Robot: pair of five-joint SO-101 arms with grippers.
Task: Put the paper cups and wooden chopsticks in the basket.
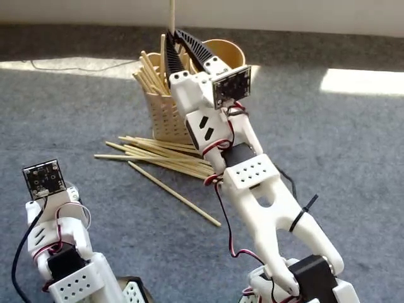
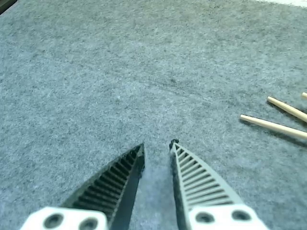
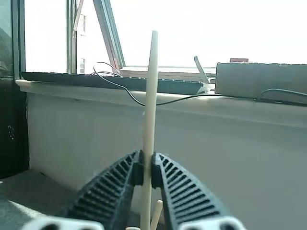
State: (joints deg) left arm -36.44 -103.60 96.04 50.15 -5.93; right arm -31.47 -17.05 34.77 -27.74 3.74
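Note:
A cream plastic basket (image 1: 165,117) stands at the back of the grey carpet with several wooden chopsticks (image 1: 153,74) sticking out of it. A brown paper cup (image 1: 226,53) sits in it behind the arm. My right gripper (image 1: 175,35) hovers over the basket, shut on one upright chopstick (image 3: 149,110) that points upward, also seen as the chopstick (image 1: 172,15) in the high view. A pile of loose chopsticks (image 1: 165,161) lies on the carpet in front of the basket. My left gripper (image 2: 157,147) is open low over bare carpet at the near left, holding nothing.
Three chopstick ends (image 2: 278,120) lie on the carpet off to one side of the left gripper. One single chopstick (image 1: 174,194) lies slanted apart from the pile. A white wall (image 3: 230,153) with a sill and cables rises behind the basket.

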